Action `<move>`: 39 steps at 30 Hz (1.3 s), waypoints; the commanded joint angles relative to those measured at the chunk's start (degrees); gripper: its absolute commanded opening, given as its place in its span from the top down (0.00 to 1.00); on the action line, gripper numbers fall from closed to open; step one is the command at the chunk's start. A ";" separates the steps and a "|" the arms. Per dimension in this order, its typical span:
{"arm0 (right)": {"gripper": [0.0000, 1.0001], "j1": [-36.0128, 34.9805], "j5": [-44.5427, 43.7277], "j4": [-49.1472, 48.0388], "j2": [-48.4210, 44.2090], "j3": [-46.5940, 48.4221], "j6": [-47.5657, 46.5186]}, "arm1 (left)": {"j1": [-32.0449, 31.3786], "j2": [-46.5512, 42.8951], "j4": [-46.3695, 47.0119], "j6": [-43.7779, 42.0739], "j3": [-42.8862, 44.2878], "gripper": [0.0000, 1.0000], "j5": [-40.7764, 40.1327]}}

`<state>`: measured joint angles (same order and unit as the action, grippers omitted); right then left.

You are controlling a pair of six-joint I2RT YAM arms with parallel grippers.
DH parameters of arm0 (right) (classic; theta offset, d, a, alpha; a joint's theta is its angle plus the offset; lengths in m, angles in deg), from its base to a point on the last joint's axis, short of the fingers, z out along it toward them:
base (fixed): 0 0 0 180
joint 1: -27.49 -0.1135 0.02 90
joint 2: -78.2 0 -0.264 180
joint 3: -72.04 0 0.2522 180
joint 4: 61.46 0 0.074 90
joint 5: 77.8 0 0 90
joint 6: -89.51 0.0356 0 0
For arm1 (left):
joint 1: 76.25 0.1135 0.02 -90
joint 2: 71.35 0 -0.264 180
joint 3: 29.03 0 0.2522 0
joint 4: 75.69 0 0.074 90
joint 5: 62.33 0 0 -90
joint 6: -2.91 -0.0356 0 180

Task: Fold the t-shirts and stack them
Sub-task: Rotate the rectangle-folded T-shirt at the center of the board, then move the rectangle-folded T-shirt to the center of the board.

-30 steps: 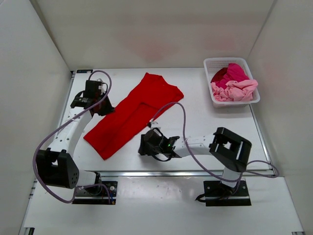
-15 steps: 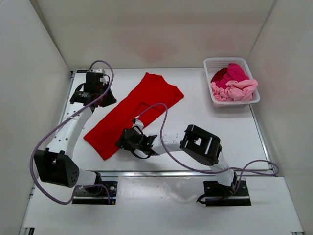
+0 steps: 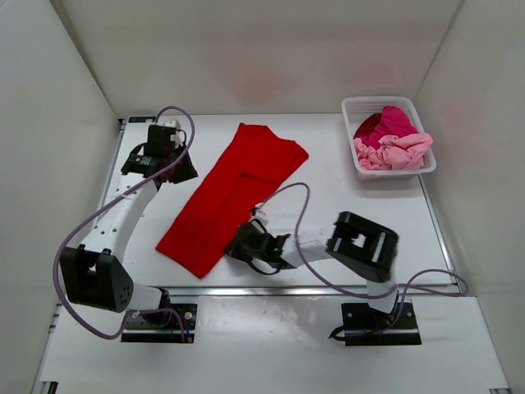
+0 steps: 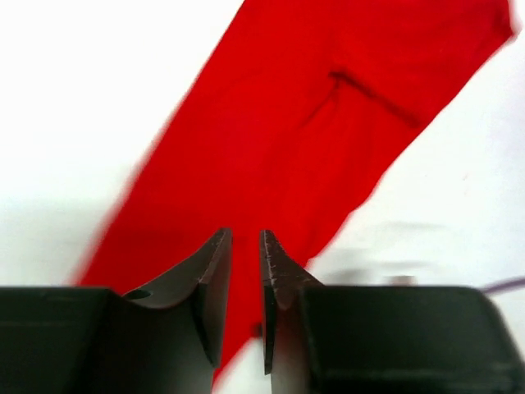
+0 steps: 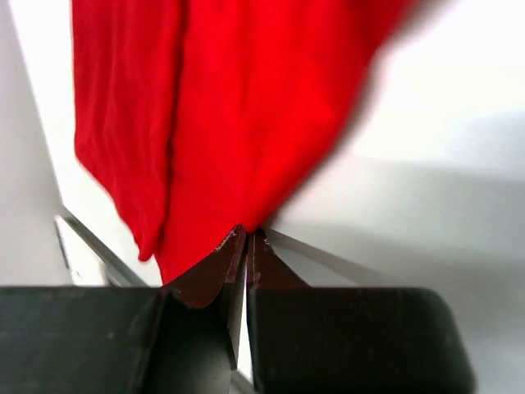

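**Top external view.** A red t-shirt (image 3: 231, 193), folded into a long strip, lies flat on the white desk (image 3: 361, 205). It runs slantwise from its 1 o'clock end near the back to its 7 o'clock end near the front edge. The left claw (image 3: 175, 167) sits at 10 o'clock from the shirt's middle, just beside the cloth's long edge. From here I cannot tell whether it touches the cloth. The right claw (image 3: 243, 244) is at 5 o'clock from the shirt's middle, at the strip's right long edge, a little short of the near corner. At the desk's 2 o'clock corner stands a white lattice basket (image 3: 348, 105), well apart from the red shirt. It holds a magenta t-shirt (image 3: 392, 121) toward the back and a pale pink t-shirt (image 3: 398, 151) bunched toward the front.

**Left wrist view.** The left claw (image 4: 245, 246) has its two fingers parted by a thin slit, and nothing is clamped between them. The red t-shirt (image 4: 328, 123) stretches away from the fingertips toward 1 o'clock, with a fold seam showing across it.

**Right wrist view.** The right claw (image 5: 246, 238) is pressed closed, pinching an edge of the red t-shirt (image 5: 246, 107) at its tips. The cloth rises from the pinch toward 12 o'clock in two folded layers.
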<state>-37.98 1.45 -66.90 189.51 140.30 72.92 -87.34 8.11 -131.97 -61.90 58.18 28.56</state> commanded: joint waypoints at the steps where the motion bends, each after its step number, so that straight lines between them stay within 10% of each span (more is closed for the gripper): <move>1: 1.00 1.92 -1.82 5.04 -11.50 -12.37 -3.00 | -1.56 0.34 0.95 -1.63 -2.87 0.68 1.93; 6: 0.99 8.06 5.54 7.24 -29.44 -31.88 -5.46 | -1.56 1.48 4.81 -1.20 -9.72 0.50 8.15; 15: 0.97 18.09 8.28 26.39 -52.50 -35.95 -12.76 | -4.12 13.08 15.62 4.08 -7.01 0.35 13.52; 18: 0.70 21.79 10.30 30.95 -58.03 -35.61 -17.14 | -4.38 15.64 17.03 4.60 -7.62 0.37 17.65; 20: 0.52 22.05 12.04 34.30 -60.23 -33.51 -18.55 | -3.77 11.88 16.78 3.30 -10.42 0.38 19.50; 28: 0.53 26.61 20.40 32.66 -57.18 -34.81 -23.65 | -0.77 8.50 15.52 2.66 -17.11 0.35 20.56; 39: 0.54 26.80 23.40 36.07 -55.58 -28.40 -26.13 | -2.18 31.08 23.19 10.76 6.06 0.32 16.96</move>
<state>-10.27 23.27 -31.25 134.25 109.92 47.70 -90.27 36.66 -112.52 -53.77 57.66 46.28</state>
